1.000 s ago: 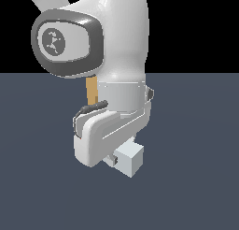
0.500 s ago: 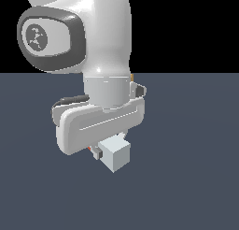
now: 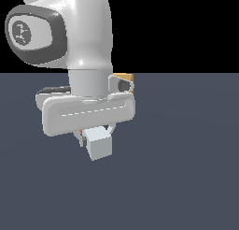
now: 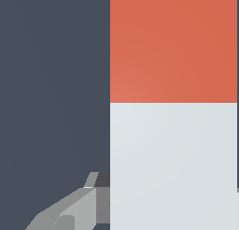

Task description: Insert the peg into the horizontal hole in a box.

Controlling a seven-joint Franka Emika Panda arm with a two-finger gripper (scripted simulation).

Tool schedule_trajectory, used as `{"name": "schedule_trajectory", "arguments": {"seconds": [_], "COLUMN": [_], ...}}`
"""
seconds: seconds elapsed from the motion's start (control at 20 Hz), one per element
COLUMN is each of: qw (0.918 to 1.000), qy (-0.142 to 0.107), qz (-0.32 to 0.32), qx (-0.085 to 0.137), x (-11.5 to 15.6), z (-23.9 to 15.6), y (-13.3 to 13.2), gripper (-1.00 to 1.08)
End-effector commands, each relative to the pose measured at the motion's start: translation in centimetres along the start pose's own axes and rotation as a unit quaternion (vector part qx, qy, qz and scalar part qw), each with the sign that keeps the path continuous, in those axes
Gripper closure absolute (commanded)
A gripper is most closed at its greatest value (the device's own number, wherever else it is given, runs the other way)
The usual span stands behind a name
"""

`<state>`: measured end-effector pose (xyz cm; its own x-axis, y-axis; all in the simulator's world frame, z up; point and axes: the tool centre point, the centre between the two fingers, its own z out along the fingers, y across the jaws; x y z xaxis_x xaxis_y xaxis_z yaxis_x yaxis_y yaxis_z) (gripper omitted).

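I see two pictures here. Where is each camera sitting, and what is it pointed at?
Exterior view: off the arm, low, close to it; the white arm and gripper fill it, the peg end-on below, the box peeking behind.
Wrist view: on the wrist, looking past one of the fingers at the peg, red-orange and pale grey-white, against the dark floor.
Shared: the peg and the gripper.

Flat, even simulator lighting with soft shading (no cast shadows visible); both renders are sharp, slightly pixelated, undistorted.
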<state>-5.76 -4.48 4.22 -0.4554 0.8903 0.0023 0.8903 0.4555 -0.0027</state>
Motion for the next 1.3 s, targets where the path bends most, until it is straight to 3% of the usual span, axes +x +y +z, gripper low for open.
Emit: {"name": "schedule_trajectory", "arguments": {"seconds": [0.0,0.5,1.25], "qw": [0.9995,0.9886,0.9581], "qy": [-0.001,-0.001,-0.001], "qz": [0.032,0.15,0.287], "qx": [-0.002,-0.002,-0.002], "x": [0.9,4.5,8.9], "z": [-0.4,-1.4,-2.6], "y": [-0.3,-1.0,-0.6], "gripper": [1.08,1.08,1.08]}}
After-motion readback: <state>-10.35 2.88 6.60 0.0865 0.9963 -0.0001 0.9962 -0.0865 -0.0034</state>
